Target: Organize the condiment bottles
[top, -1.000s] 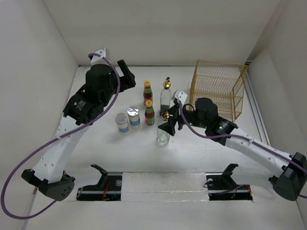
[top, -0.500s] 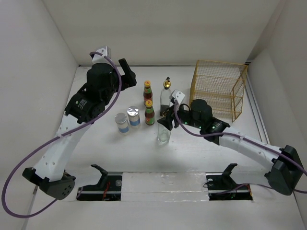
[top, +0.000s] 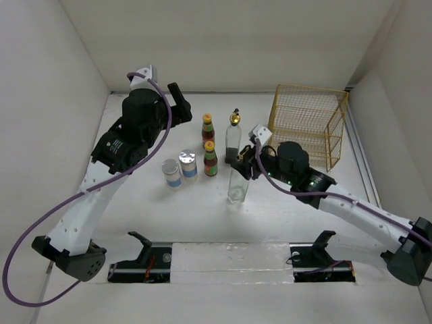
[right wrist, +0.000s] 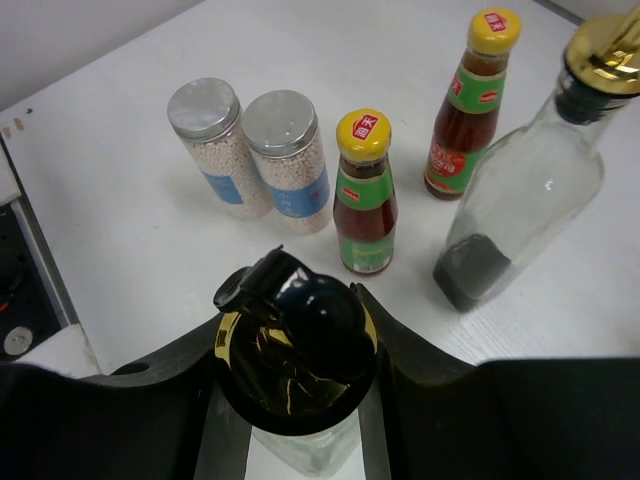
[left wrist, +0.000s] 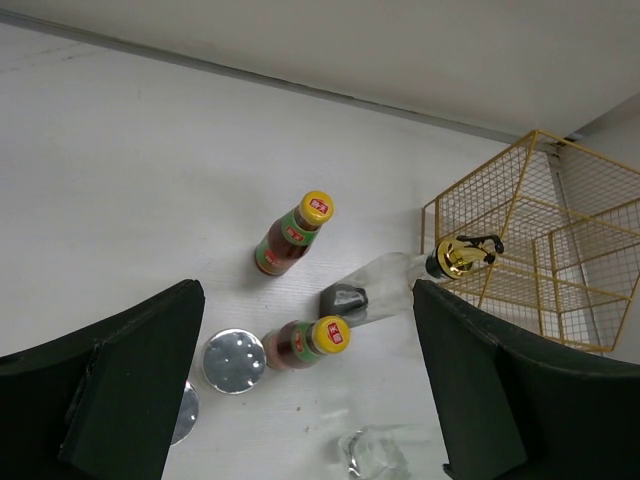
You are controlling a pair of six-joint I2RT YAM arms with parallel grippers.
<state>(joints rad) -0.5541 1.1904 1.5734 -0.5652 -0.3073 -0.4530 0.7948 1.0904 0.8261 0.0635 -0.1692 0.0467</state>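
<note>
Lowest in the top view, the right gripper (top: 241, 162) is seen clamped on the gold-stoppered neck of a tall clear glass bottle (top: 236, 187), held upright at the frame's centre; whether its base touches the white table (top: 169, 223) cannot be told; to its left, two silver-lidded jars (right wrist: 290, 170) of pale granules are stood side by side, blue-and-white labelled, their print too small to be read; just beyond, two sauce bottles (right wrist: 365, 200) are shown with yellow caps bearing a red emblem, green neck bands and red labels, the writing illegible; a second glass bottle (top: 233, 135), a dark residue at its bottom, is set right of them; a gold wire basket (top: 307, 125) is placed at upper right; the left gripper (top: 177, 108), its fingers wide apart, is held above the table at upper left; white walls (top: 236, 47) enclose the scene.
</note>
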